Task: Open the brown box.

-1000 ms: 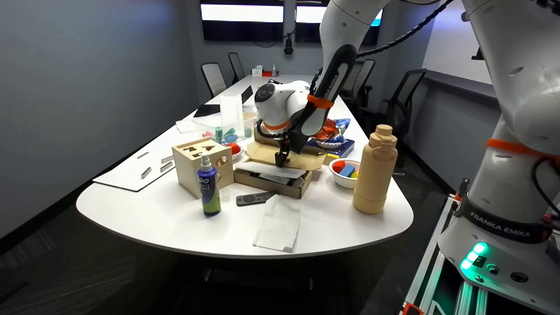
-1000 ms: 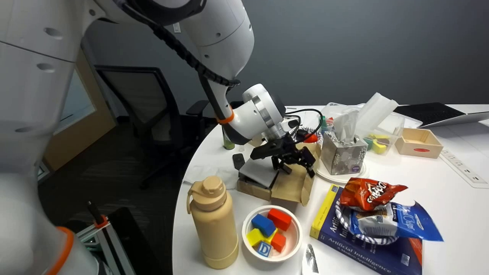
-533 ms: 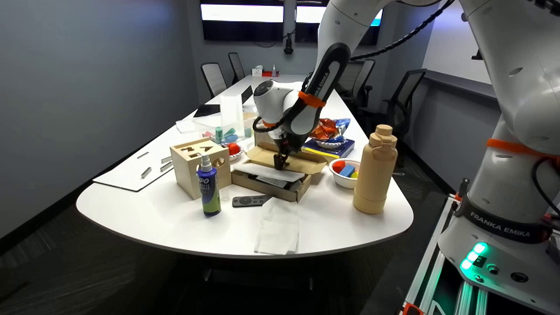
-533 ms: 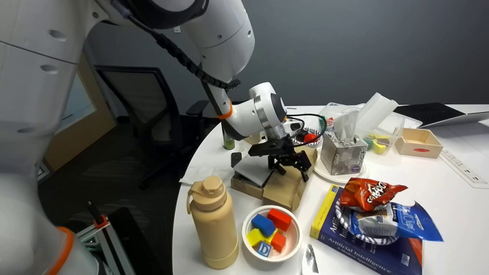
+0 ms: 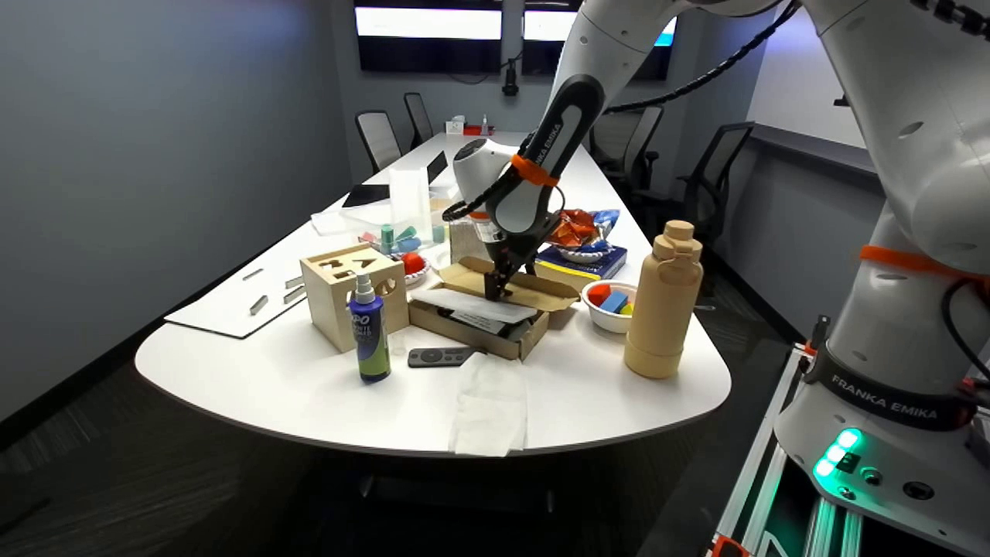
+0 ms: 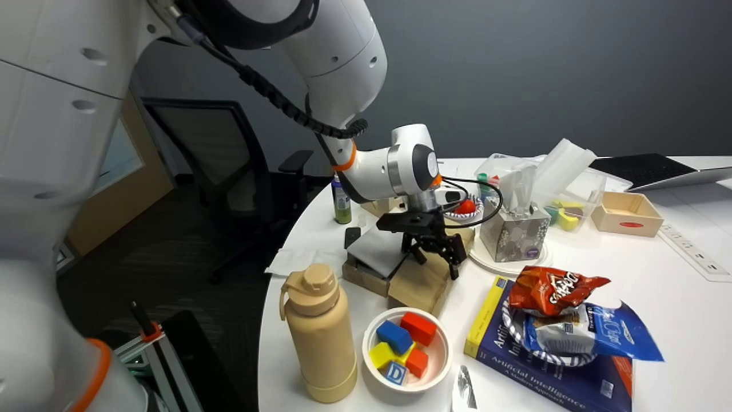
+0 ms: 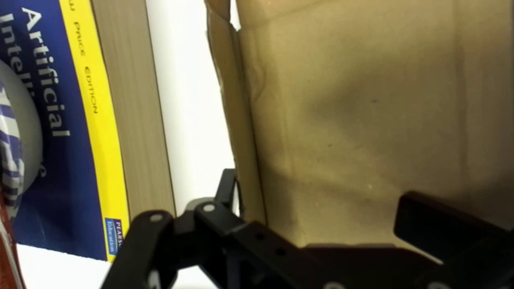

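The brown box (image 5: pixel 478 331) is flat cardboard with its lid (image 5: pixel 534 289) folded back and lying outward. The box (image 6: pixel 366 279) and lid (image 6: pixel 420 283) also show in an exterior view (image 6: pixel 400 294). A white sheet-like item (image 6: pixel 380 250) lies tilted in the box's tray. In the wrist view the lid's inner face (image 7: pixel 361 100) fills the right side. My gripper (image 7: pixel 317 196) is open, with one finger beyond the lid's narrow edge flap (image 7: pixel 231 100) and the other over the lid's inner face. The gripper (image 6: pixel 437 264) is low over the lid in an exterior view; contact is unclear.
A tan jug (image 5: pixel 663 302) and a bowl of blocks (image 6: pixel 407 352) stand near the box. A tissue box (image 6: pixel 512 237) and a book (image 6: pixel 549 355) with snack bags lie beyond the lid. A wooden cube (image 5: pixel 329 302), spray bottle (image 5: pixel 370 333), remote (image 5: pixel 437 357) and cloth (image 5: pixel 489 406) are near the tray.
The box has slid slightly toward the table's rounded end, with the remote and cloth shifting too. The lid lies lower. My wrist has tilted with the fingers staying over the lid.
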{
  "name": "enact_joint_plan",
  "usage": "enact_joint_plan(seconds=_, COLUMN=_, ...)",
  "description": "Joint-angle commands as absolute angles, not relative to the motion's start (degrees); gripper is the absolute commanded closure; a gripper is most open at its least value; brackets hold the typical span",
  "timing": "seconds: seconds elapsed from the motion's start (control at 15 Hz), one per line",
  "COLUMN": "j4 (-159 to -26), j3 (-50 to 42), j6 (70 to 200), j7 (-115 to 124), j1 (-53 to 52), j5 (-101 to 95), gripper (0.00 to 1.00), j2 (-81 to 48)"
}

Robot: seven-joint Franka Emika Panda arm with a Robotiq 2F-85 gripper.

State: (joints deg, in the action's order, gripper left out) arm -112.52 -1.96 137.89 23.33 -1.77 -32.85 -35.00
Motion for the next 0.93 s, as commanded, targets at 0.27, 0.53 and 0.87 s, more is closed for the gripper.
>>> enact_joint_plan(seconds=0.27, j4=-110.25, j3=-5.71, j6=137.55, j7=19.57, j1=-4.50, j5=-25.12, gripper=0.04, j2=-37.67)
enact_joint_plan(seconds=0.53, j4=-110.90, j3=-6.07, j6=137.45, j7=19.05, j1=-4.99, j5=-23.56, gripper=0.00, j2=-35.69)
enact_joint_plan(seconds=0.87, j4=-111.49, j3=-5.49, j6=136.16, j7=17.65, j1=-5.10, j5=-21.48, gripper=0.00, j2=-31.55)
